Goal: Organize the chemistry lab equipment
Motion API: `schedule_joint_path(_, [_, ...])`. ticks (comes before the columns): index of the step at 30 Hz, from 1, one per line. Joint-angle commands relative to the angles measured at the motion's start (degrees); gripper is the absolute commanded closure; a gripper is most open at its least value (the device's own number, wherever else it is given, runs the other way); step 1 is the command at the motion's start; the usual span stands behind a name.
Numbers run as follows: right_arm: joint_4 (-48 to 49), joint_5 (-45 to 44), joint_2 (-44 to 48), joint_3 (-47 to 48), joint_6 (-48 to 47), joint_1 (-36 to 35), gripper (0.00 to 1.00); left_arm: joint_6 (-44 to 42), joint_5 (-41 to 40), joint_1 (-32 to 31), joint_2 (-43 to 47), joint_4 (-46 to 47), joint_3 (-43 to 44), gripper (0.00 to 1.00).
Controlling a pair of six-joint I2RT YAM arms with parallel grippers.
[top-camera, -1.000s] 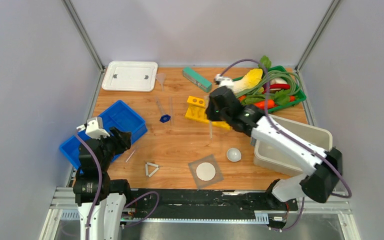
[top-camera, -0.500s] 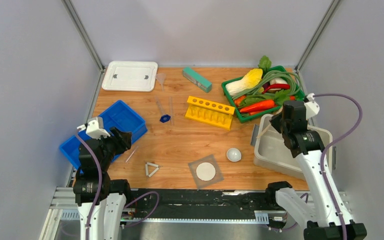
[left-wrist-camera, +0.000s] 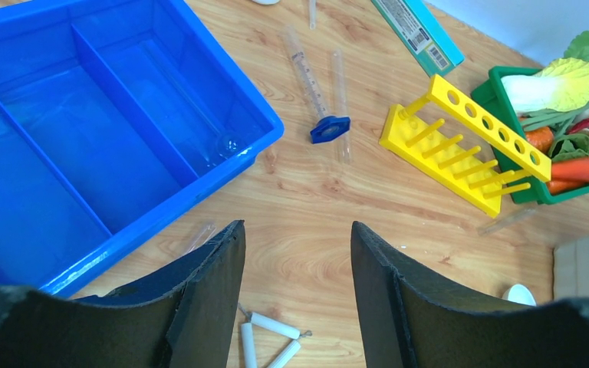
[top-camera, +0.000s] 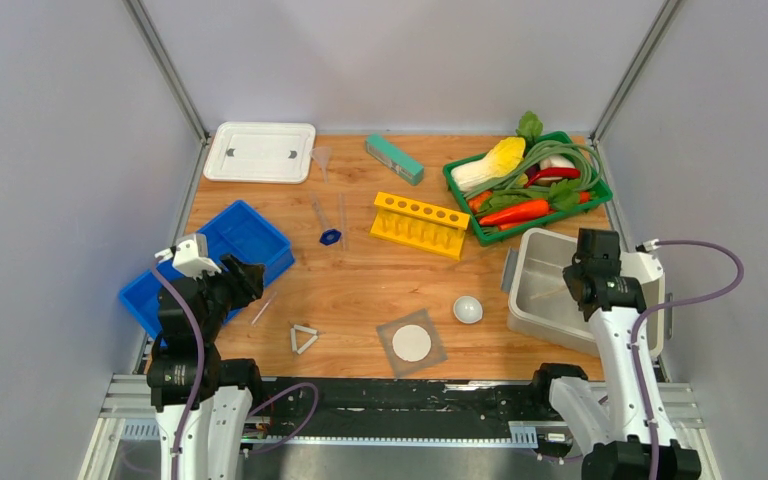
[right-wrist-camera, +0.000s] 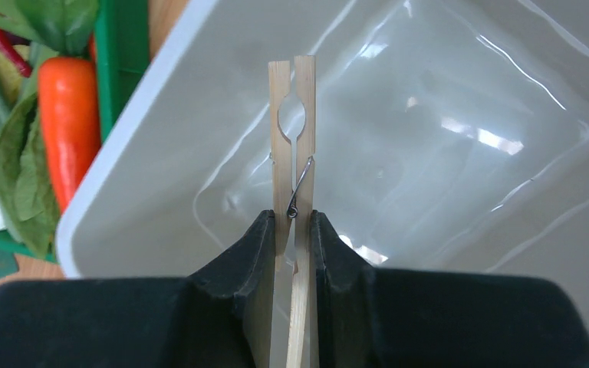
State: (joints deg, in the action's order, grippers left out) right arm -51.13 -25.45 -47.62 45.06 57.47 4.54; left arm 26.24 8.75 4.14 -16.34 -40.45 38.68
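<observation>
My right gripper (top-camera: 588,283) is shut on the wooden tongs (right-wrist-camera: 292,153) and holds them over the inside of the pale bin (right-wrist-camera: 123,184). My left gripper (left-wrist-camera: 297,230) is open and empty above the table, beside the blue tray (left-wrist-camera: 84,138). A pipe-clay triangle (top-camera: 303,338) lies just below it, and a glass tube (left-wrist-camera: 199,234) lies by its left finger. The yellow rack (top-camera: 419,224), two glass tubes (top-camera: 318,210) and the blue cap (top-camera: 331,237) lie mid-table, and the funnel (top-camera: 321,157) lies at the back left. The grey mesh square (top-camera: 433,355) and white bowl (top-camera: 468,309) are near the front.
The pale bin (top-camera: 530,315) stands at the right front. A green basket of toy vegetables (top-camera: 460,185) is at the back right, with a teal block (top-camera: 394,158) beside it. A white lid (top-camera: 260,151) is at the back left. The blue tray (top-camera: 230,235) holds a glass tube (left-wrist-camera: 199,115).
My right arm has swung from the yellow rack to the right and front, carrying the tongs over the pale bin. The left arm has not moved.
</observation>
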Motion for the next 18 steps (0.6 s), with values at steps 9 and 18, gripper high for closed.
schedule_joint_path(9, [2.79,0.75,-2.48,-3.22,3.35,4.34,0.74,-0.31,0.56,-0.19,-0.98,1.95,0.08,0.39])
schedule_joint_path(18, [4.55,4.79,1.38,-0.15,-1.74,4.34,0.64,-0.31,0.83,-0.1,-1.5,2.21,0.0,0.38])
